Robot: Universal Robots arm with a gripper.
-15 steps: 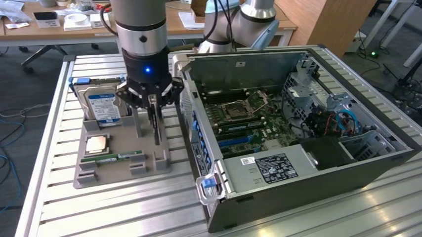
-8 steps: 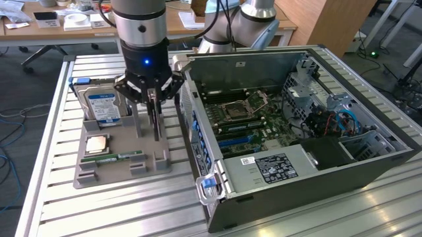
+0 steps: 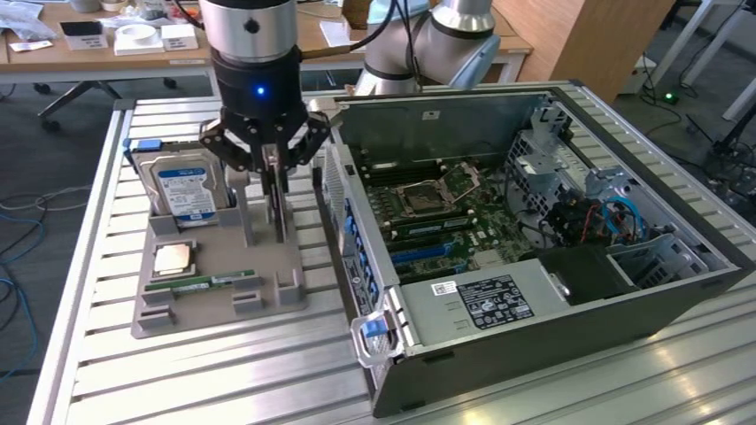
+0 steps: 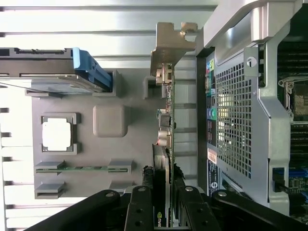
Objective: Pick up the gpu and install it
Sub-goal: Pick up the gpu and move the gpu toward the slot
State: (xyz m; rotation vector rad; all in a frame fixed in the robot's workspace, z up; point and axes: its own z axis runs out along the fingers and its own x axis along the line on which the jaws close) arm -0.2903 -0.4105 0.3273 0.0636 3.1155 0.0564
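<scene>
On the exterior view's left, grey parts tray (image 3: 212, 312) on the slatted table (image 3: 177, 381): hard drive (image 3: 183, 190) standing on edge at the far end, CPU (image 3: 173, 258) lying flat and memory stick (image 3: 212, 282) standing on its long edge nearer. On the exterior view's right, open PC case (image 3: 661, 297), motherboard (image 3: 449, 212) inside. Gripper (image 3: 274, 173) opening around the gpu (image 3: 276, 211), fingers (image 4: 143, 204) letting go of both faces. Card upright, edge-on, at the tray's case side; its silver bracket (image 4: 169, 41) just beside the case. Wrist points straight down.
</scene>
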